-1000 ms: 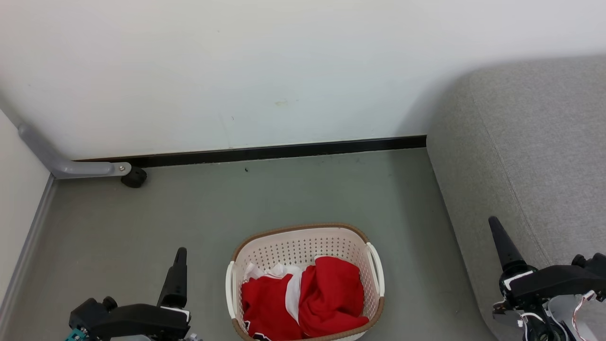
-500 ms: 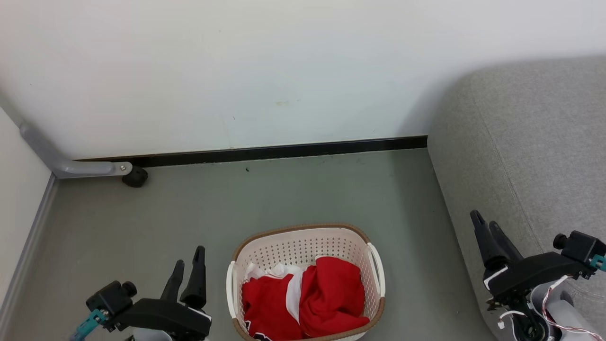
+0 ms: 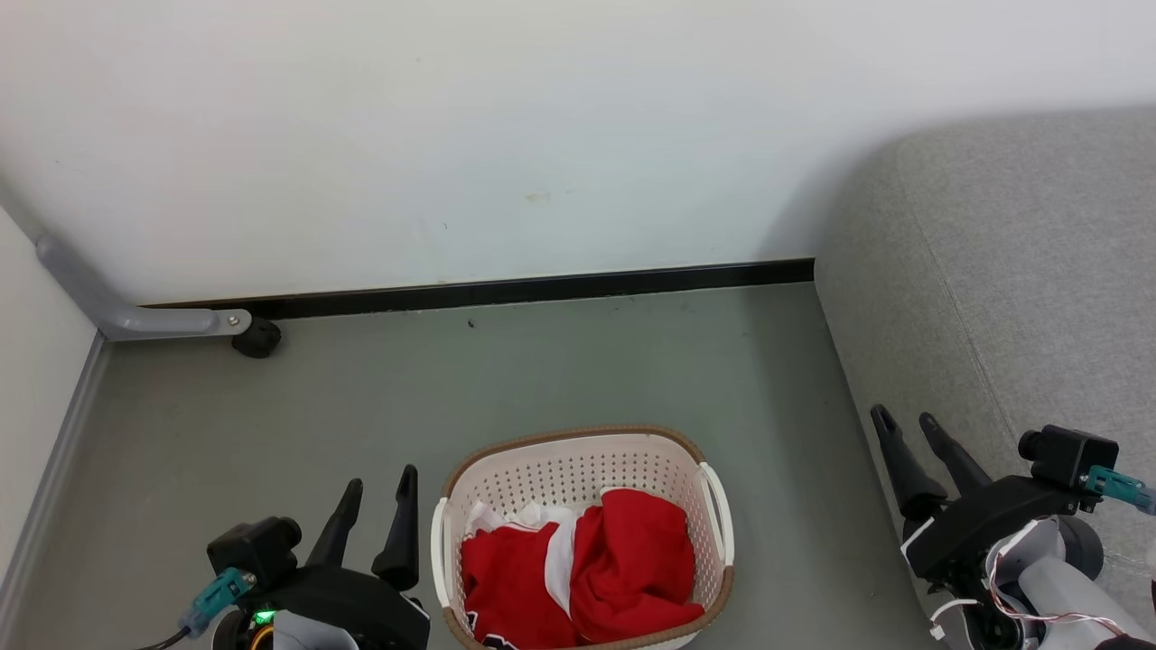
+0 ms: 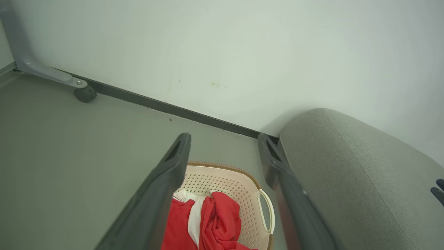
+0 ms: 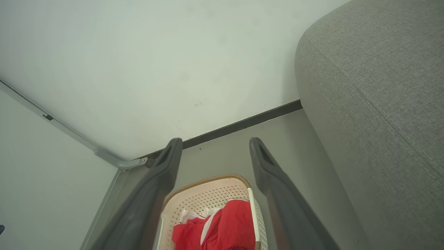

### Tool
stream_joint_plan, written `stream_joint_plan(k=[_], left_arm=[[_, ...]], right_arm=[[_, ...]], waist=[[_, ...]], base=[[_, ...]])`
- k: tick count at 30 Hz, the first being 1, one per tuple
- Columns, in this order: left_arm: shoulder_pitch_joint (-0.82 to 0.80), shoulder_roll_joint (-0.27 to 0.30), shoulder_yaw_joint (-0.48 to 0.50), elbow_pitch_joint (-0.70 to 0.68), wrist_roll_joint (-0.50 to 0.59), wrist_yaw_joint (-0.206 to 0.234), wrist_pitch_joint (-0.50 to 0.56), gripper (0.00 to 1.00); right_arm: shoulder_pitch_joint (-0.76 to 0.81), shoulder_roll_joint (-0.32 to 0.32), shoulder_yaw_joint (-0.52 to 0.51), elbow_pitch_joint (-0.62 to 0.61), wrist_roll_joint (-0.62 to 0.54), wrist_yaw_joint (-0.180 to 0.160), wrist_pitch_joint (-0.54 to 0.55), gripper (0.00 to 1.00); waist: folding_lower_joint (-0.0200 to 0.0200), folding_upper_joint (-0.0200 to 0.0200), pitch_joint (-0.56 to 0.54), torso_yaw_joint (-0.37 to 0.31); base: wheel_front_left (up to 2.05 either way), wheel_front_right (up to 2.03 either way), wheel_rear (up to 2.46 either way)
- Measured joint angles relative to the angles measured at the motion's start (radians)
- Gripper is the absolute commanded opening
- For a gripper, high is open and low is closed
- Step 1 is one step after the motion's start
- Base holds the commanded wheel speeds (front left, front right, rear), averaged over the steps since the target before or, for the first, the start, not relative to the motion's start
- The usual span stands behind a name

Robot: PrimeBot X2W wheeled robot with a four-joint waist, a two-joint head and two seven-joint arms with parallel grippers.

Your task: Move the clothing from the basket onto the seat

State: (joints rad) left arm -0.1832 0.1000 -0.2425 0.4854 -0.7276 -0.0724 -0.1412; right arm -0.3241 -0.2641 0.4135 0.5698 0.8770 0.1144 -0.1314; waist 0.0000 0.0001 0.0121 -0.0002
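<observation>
Clothing [image 3: 578, 569] heaped in basket [image 3: 578, 435] on floor [image 3: 361, 388].
Both apart, empty: left jaws beside basket, right jaws by seat [image 3: 1011, 271].

- I see bright, even, diffuse light in all three views; the wall [image 3: 542, 135] looks matte and smoothly lit.
- The seat [image 3: 1039, 271] casts a soft-edged grey shadow onto the wall at its left; the light source possibly sits off to the right.
- In the wrist views the close fingers [image 4: 156, 201] look slightly soft, and shapes stretch toward the edges.
</observation>
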Motion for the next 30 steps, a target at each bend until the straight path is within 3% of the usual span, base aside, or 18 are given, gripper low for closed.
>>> stream_joint_plan(k=[10, 30], left_arm=[[-0.008, 0.002, -0.023, 0.001, 0.158, 0.038, -0.037, 1.0], [-0.038, 0.004, -0.057, 0.021, 0.449, 0.064, -0.108, 1.0]], right_arm=[[-0.045, -0.025, 0.063, 0.055, -0.112, -0.01, -0.041, 1.0], [-0.141, -0.071, 0.174, 0.14, -0.331, -0.018, -0.115, 1.0]], waist=[[0.0, 0.0, 0.004, -0.001], [0.0, 0.0, 0.006, -0.004]], base=[[0.0, 0.0, 0.0], [0.0, 0.0, 0.0]])
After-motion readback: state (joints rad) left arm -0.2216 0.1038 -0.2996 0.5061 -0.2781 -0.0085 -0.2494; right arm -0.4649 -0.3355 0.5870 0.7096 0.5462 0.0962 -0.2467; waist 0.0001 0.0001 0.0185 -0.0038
